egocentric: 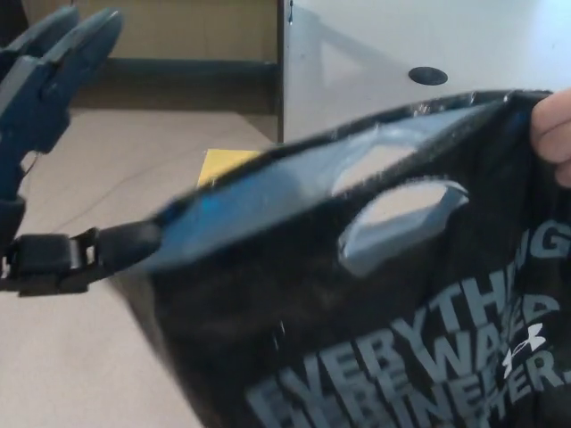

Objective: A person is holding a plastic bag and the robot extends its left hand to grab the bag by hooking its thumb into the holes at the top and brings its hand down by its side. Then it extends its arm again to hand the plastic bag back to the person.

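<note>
Two cut-out handle holes pierce the top of the black plastic bag, one in each wall, and they are what I am after, so the bag is held up with its mouth tilted toward me, its right top corner high and its left corner dipping low. It fills the near right of my view, hanging in the air and resting on nothing. A person's hand pinches that high right corner at the edge of the picture, which I judge is why the bag slants and why its holes gape where I can reach them. My left robot hand is up at the left: its two thick fingers rise spread apart, clasping nothing, and its thumb points flat to the right, the tip touching or just meeting the bag's low left corner, though the blur keeps me from telling which. The thumb is not yet through a hole, so I judge the hooking remains to be done and needs a reach further right along the rim. My right robot hand is out of sight. Beyond the bag lie the tan floor, a yellow sheet partly hidden behind the rim, and a paler stretch of floor with a dark round cover.
</note>
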